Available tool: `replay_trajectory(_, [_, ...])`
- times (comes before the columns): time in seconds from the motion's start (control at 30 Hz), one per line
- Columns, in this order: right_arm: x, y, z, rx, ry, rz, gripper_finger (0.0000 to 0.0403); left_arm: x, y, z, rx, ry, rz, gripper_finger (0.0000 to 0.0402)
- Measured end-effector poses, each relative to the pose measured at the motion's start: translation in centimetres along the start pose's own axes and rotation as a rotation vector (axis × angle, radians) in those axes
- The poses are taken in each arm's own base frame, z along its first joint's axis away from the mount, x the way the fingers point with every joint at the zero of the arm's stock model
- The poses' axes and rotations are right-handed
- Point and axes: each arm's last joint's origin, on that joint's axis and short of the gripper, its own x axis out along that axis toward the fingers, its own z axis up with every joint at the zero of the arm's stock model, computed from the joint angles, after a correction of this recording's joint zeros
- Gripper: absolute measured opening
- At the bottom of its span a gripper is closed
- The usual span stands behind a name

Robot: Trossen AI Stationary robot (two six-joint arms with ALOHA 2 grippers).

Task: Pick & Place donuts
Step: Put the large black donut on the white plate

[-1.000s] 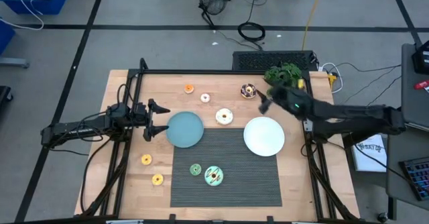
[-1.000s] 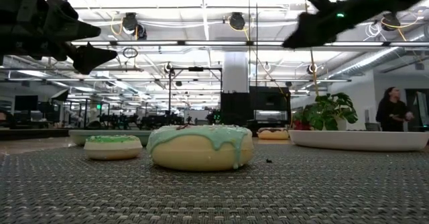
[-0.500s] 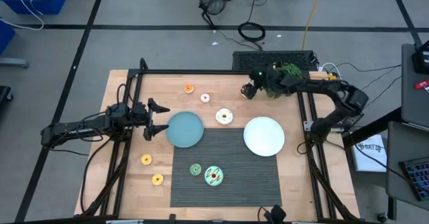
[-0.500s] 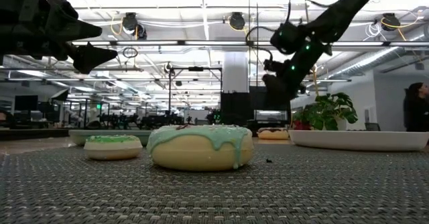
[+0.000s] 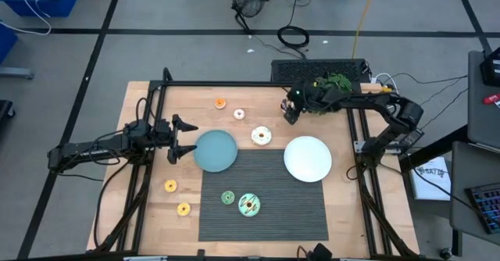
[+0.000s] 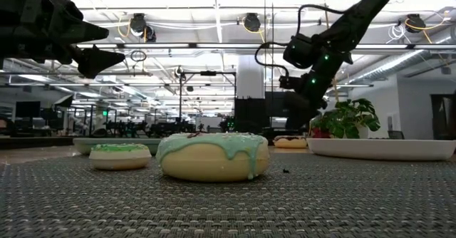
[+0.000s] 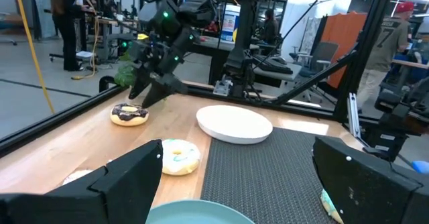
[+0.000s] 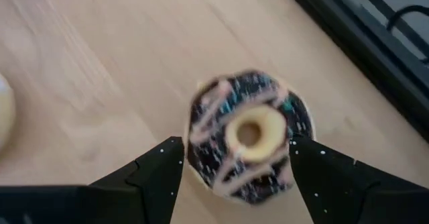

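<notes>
Now, right hand (image 5: 291, 112): lowered at the far side of the tabletop (image 5: 141, 214), fingers partly open above the chocolate donut (image 8: 249, 143), holding nothing.
Chocolate donut: flat on the bare wood near the far edge, brown icing with pale stripes and sprinkles, close to the potted plant (image 5: 332, 84).
Left hand (image 5: 186, 138): waiting just beside the teal plate (image 5: 216, 150), fingers spread apart, empty.
Yellow-ringed white donut (image 5: 261, 136): on the wood between the teal plate and the white plate (image 5: 308, 159).
Orange donut (image 5: 220, 102) and small white donut (image 5: 239, 114): near each other on the far part of the tabletop.
Mint donut (image 5: 249, 205) and green donut (image 5: 227, 198): side by side on the dark mat (image 5: 297, 206).
Two yellow donuts (image 5: 170, 186): on the wood on the left arm's side of the mat, near the front.
</notes>
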Motion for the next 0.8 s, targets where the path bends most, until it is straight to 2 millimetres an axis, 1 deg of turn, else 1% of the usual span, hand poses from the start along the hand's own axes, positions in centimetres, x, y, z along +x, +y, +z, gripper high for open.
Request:
replay_trajectory(0.13, [-0.1, 0.3, -0.4, -0.023, 0.039, -0.067, 0.0252, 0.0, 0.0, 0.0, 0.000, 0.000, 0.000, 0.0379])
replay_trajectory(0.27, [-0.1, 0.4, -0.6, -0.023, 0.055, -0.058, 0.0252, 0.0, 0.0, 0.0, 0.000, 0.001, 0.000, 0.0379])
replay_trajectory(0.4, [0.1, 0.5, -1.3, -0.036, 0.074, -0.056, 0.0259, 0.0, 0.0, 0.0, 0.000, 0.000, 0.000, 0.0379])
replay_trajectory(0.5, [0.4, 0.5, -1.8, -0.037, 0.074, -0.058, 0.0283, 0.0, 0.0, 0.0, 0.000, 0.000, 0.000, 0.0379])
replay_trajectory(0.67, [0.5, 0.5, -1.7, 0.007, 0.039, -0.061, 0.0338, 0.0, 0.0, 0.0, -0.001, 0.001, 0.000, 0.0379])
replay_trajectory(0.73, [0.5, 0.5, -1.7, 0.010, 0.029, -0.061, 0.0352, 0.0, 0.0, 0.0, 0.000, 0.001, 0.000, 0.0379])
replay_trajectory(0.8, [0.5, 0.5, -1.5, 0.013, 0.015, -0.060, 0.0357, 0.0, 0.0, 0.0, 0.000, 0.001, 0.000, 0.0379])
